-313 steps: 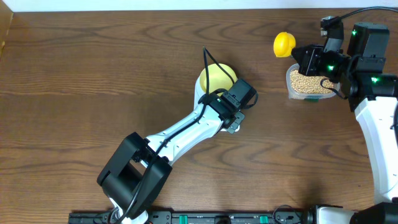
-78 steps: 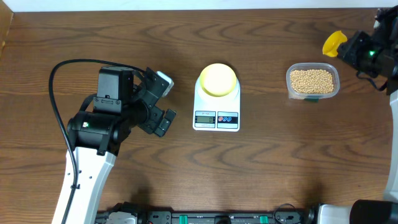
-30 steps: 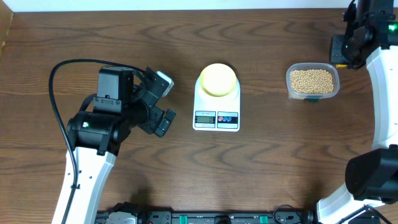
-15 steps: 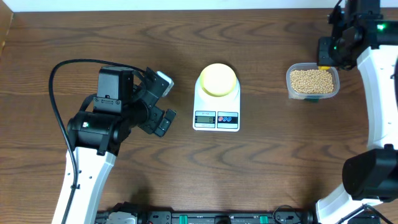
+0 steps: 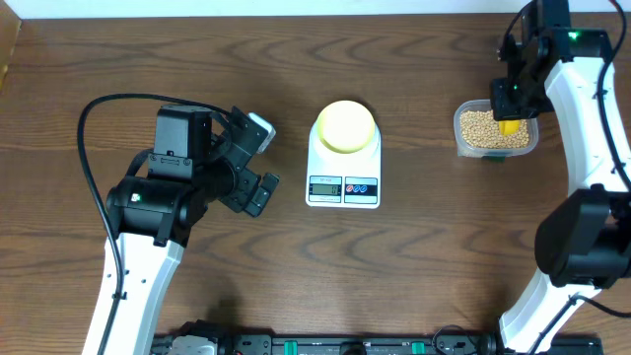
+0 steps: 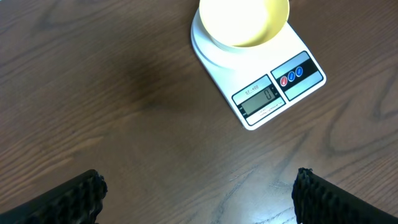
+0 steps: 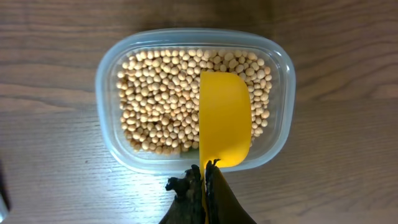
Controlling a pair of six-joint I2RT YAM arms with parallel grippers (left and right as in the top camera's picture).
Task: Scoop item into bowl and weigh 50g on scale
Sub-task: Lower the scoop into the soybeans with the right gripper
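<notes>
You are working in a robotics lab, at a test bench set with a few kitchen goods; the left arm and the right arm, white shells with black joints, stand at a wood-grain tabletop; a black cable loops loose above the left arm; a green status light glows; a black rail with green fittings runs along the near edge; the goods are a white digital scale carrying a bowl, and a clear tub of beans with a yellow scoop over it.
</notes>
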